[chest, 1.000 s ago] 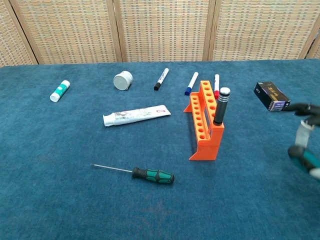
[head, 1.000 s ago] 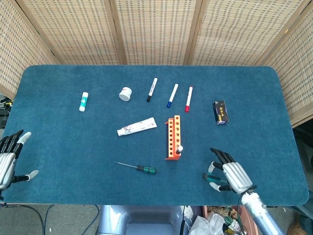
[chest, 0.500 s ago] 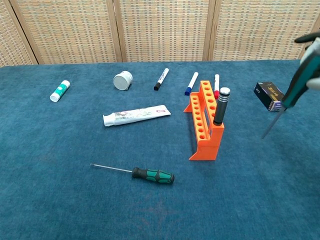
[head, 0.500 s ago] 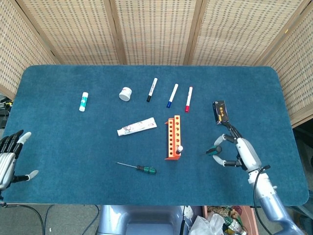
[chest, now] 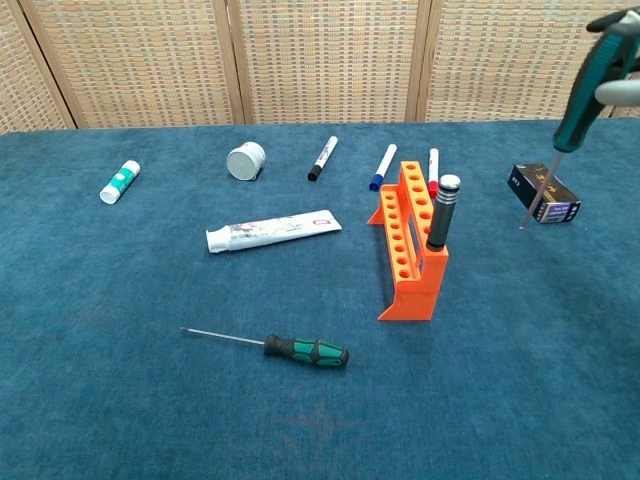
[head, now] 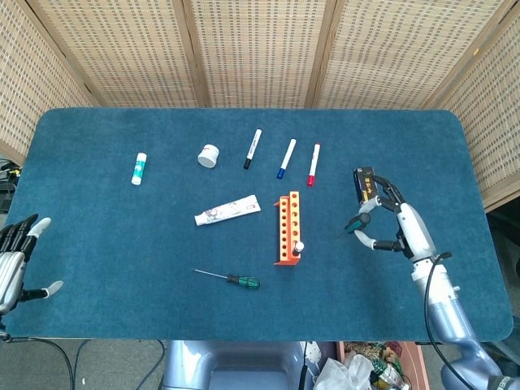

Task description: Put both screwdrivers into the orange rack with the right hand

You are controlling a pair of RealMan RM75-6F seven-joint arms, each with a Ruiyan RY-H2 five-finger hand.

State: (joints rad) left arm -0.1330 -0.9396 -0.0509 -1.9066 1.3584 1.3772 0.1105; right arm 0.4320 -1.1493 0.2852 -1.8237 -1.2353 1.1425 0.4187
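Right hand (head: 396, 223) is gripping a green-handled screwdriver (chest: 578, 95), tip down, and has lifted it from the near table edge to hover right of the orange rack (chest: 410, 245). The other screwdriver (chest: 290, 347) is lying on the table. Left hand (head: 15, 262) is resting open.

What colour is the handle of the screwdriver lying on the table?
Green and black handle, clearest in the chest view.
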